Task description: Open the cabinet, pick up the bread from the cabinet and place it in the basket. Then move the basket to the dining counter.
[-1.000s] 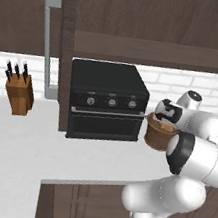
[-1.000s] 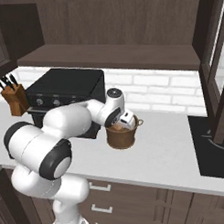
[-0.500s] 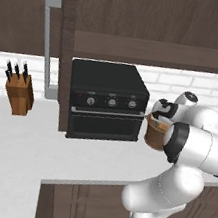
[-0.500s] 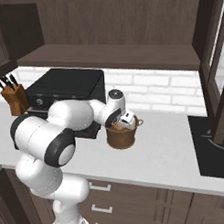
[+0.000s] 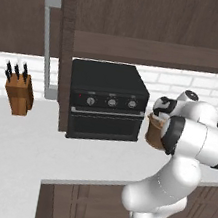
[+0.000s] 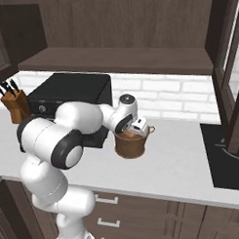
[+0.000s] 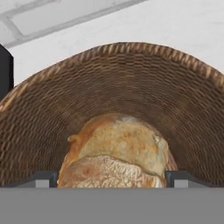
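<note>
Looking from left to right across the white tabletop (image 5: pixel 19 141), we pass a wooden knife block (image 5: pixel 18 96) at about 9 o'clock, then a black countertop oven (image 5: pixel 107 100) at the centre, and at 3 o'clock we reach the small round brown woven basket (image 6: pixel 131 144), standing just beside the oven's right side. Our tool (image 6: pixel 139 128) dips into the basket's mouth from above. The small rounded golden-brown loaf of bread (image 7: pixel 116 153) sits inside the basket, directly ahead of the tool, with a dark fingertip (image 7: pixel 43 178) at each flank; in the hand view its long axis seems to run away from us towards 12 o'clock. We judge the tool to be still closed on the bread, though how tightly we cannot tell.

The bread is low within the woven wall, so letting go looks like the step in hand. Afterwards we would lift straight up to clear the rim. Open room lies to the right, towards the dark cooktop (image 6: pixel 225 157); the dark brown wall cabinet (image 6: pixel 232 64) door hangs open at 2 o'clock and could catch the arm.
</note>
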Controlling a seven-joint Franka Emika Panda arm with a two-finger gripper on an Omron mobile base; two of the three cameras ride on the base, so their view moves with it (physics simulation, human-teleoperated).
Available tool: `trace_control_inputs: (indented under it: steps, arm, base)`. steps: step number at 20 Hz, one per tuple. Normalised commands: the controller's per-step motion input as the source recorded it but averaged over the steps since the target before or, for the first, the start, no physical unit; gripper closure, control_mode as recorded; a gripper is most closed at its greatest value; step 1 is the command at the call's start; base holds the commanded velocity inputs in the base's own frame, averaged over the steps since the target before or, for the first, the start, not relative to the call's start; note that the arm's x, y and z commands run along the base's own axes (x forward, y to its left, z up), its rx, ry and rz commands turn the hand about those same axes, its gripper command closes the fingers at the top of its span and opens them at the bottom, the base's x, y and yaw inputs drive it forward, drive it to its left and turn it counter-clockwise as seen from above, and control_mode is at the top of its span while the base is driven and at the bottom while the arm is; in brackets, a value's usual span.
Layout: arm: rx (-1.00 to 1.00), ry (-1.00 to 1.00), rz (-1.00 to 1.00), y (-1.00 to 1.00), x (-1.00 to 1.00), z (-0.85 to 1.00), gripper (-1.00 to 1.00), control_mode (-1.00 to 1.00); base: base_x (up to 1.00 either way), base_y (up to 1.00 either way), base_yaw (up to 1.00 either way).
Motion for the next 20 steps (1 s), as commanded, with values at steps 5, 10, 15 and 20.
trace_control_inputs:
  steps: [5,10,15,20]
  arm:
    - [-0.01,0.00,0.00,0.00,0.01,-0.24,-1.00,-1.00]
    - [-0.02,0.00,0.00,0.00,0.00,-0.02,-1.00,-1.00]
    - [-0.01,0.00,0.00,0.00,0.00,0.00,-1.00,-1.00]
    - [0.00,-0.04,0.00,0.00,0.02,-0.01,-1.00,-1.00]
  base:
    - [0.00,0.00,0.00]
    - [0.00,0.00,0.00]
    - [0.00,0.00,0.00]
    - [0.00,0.00,0.00]
